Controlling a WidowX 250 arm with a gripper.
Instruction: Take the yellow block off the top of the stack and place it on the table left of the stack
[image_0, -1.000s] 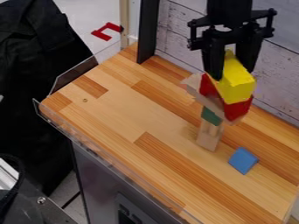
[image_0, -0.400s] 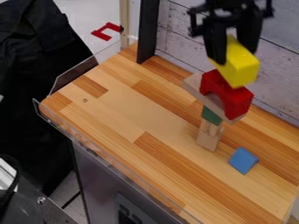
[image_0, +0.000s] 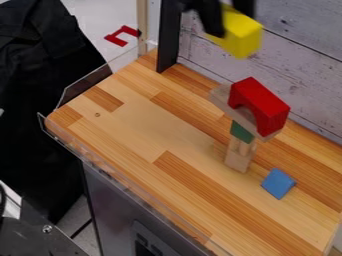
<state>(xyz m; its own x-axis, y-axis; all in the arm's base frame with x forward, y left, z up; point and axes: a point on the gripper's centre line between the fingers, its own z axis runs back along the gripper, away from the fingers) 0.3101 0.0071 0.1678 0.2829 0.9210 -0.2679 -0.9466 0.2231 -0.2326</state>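
At the top of the frame, right of centre, the gripper (image_0: 230, 25) has its fingers closed on a yellow block (image_0: 240, 34), held in the air; the block's long axis slants from upper left to lower right, its lower end facing down and right toward the viewer. Below it, right of centre, a red arch (image_0: 260, 105) lies lengthwise from upper left to lower right on a wooden plank (image_0: 226, 98) slanting the same way, apart from the yellow block. Under the plank are a green block (image_0: 241, 132) and an upright pale wooden piece (image_0: 238, 159) standing on the bench (image_0: 147, 130), with a tilted blue block (image_0: 278, 183) near its foot, lower right.
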